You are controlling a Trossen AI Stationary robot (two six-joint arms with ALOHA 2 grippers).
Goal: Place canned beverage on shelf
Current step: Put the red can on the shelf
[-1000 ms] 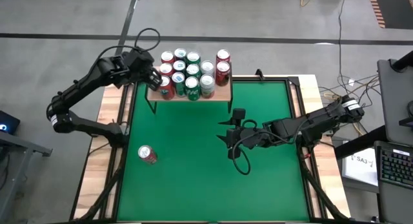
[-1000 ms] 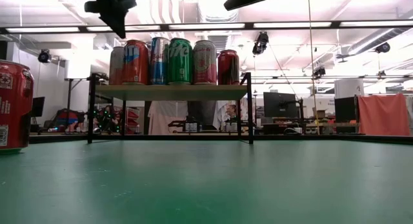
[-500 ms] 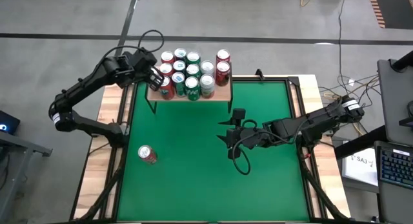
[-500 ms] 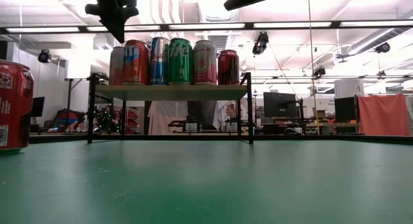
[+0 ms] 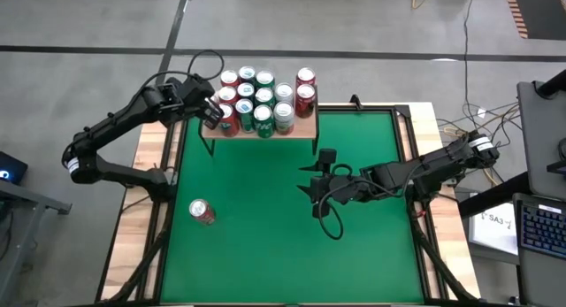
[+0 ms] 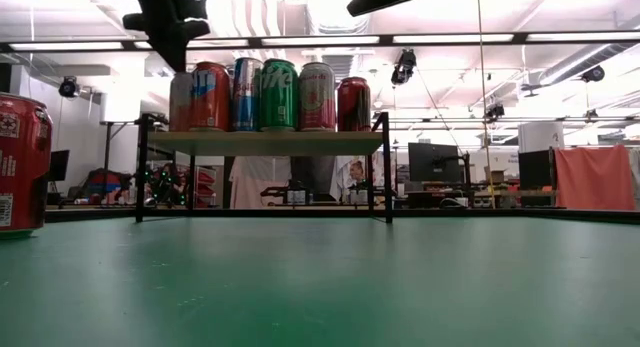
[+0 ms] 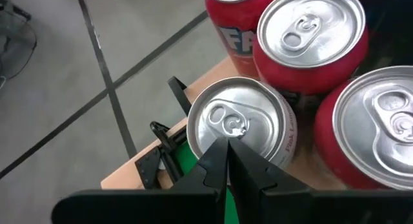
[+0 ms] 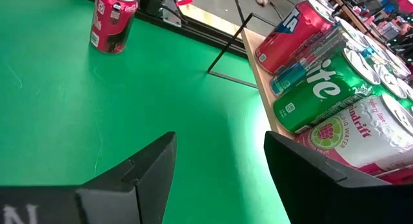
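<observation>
Overhead and wrist views of the can-shelving task. The shelf [image 5: 305, 128], a light-wood board on thin black legs at the far edge of the green table [image 5: 265, 245], already carries a dense cluster of upright cans. One red can [image 5: 202, 212] stands alone on the table, upright, its long axis vertical, in the near-left part of the green surface, well apart from the shelf. The left gripper [image 5: 210, 110] hangs over the shelf's left end with its fingers [image 7: 242, 159] pressed together and empty, just above the lid of a shelved corner can [image 7: 235, 124]. The right gripper [image 5: 311, 188] waits over mid-table, fingers spread and holding nothing, pointing toward the left side. The lone can lies on the left arm's side; judged from the overhead view, either arm could reach it, the right being somewhat lower and already facing it.
</observation>
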